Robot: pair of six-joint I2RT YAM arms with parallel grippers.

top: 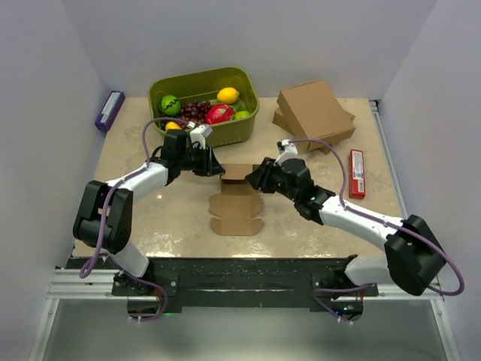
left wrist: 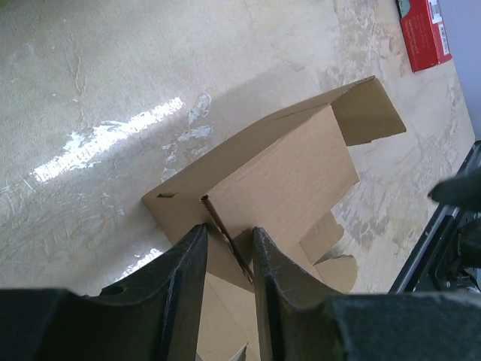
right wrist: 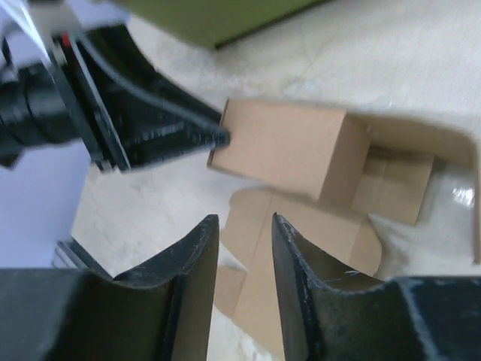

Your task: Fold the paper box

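The paper box (top: 237,207) lies mid-table, a brown die-cut sheet with its far part raised into an open-ended sleeve and its near flaps flat. In the left wrist view the paper box (left wrist: 278,169) shows one thin wall edge running slantwise between my left fingers. The left gripper (left wrist: 229,228) straddles that edge with a gap still showing, at the sleeve's left end (top: 214,167). My right gripper (right wrist: 244,217) hovers open, nothing between its fingers, just right of the sleeve (top: 255,177). From the right wrist the paper box (right wrist: 285,147) has the left fingertips at its corner.
A green basket (top: 252,113) of fruit stands behind the box. Stacked larger brown boxes (top: 314,111) sit at the back right, a red pack (top: 357,173) lies behind the right arm, and a blue box (top: 110,110) lies at the far left edge.
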